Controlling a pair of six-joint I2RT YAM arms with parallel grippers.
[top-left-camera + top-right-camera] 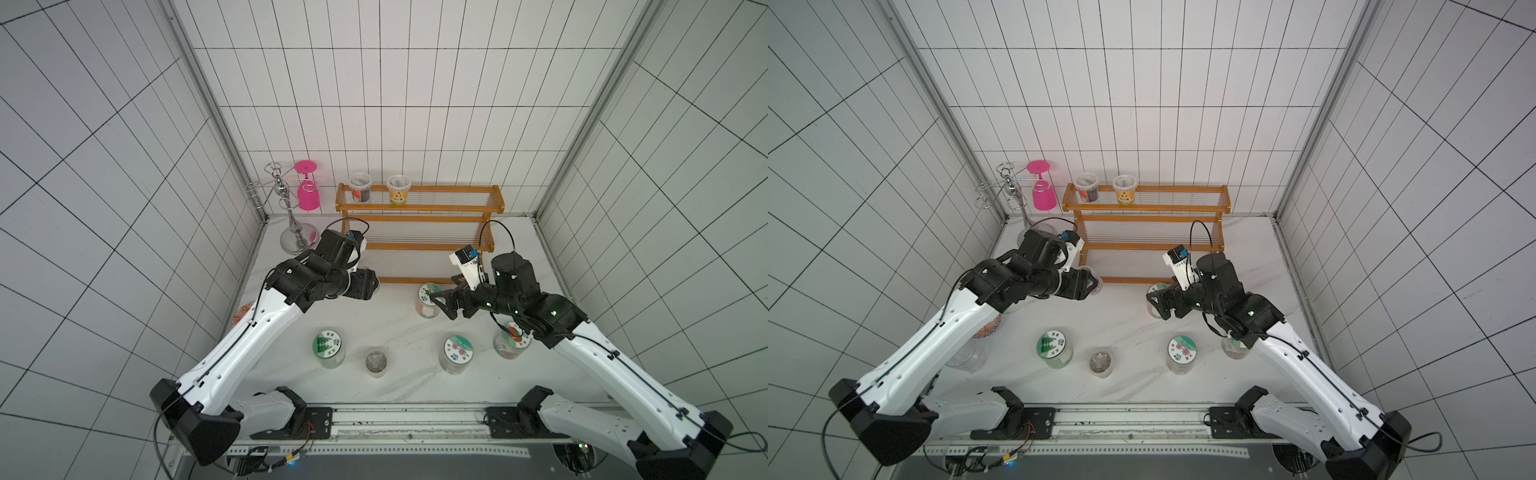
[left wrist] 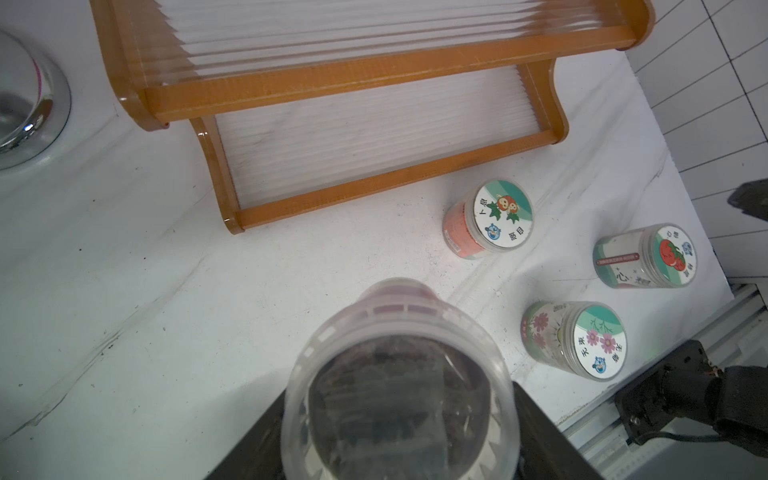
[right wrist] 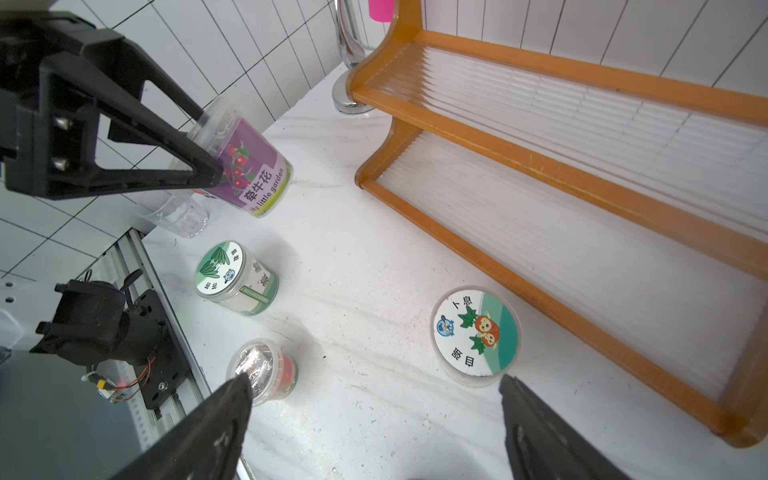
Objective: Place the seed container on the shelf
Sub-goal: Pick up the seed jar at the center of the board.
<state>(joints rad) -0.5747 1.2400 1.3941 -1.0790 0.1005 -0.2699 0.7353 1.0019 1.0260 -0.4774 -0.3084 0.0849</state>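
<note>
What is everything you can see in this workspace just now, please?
shelf: one, orange-brown, rear of table
labelled cups: two, dark and yellow, shelf's top tier
glass stand: one, chrome, beside shelf
wine glass: one, pink, hanging inverted on stand
round-lidded jars: four, green-and-white lids showing tree, flower, radish, tomato, on table
shiny-topped cup: one, clear, table front
tumbler: one, clear, table's left side
patterned item: one, orange, partly hidden under left arm
purple-label cup: one, clear, tilted in left jaws
arms: two, white and black; left jaws gripping, right arm jaws open
</note>
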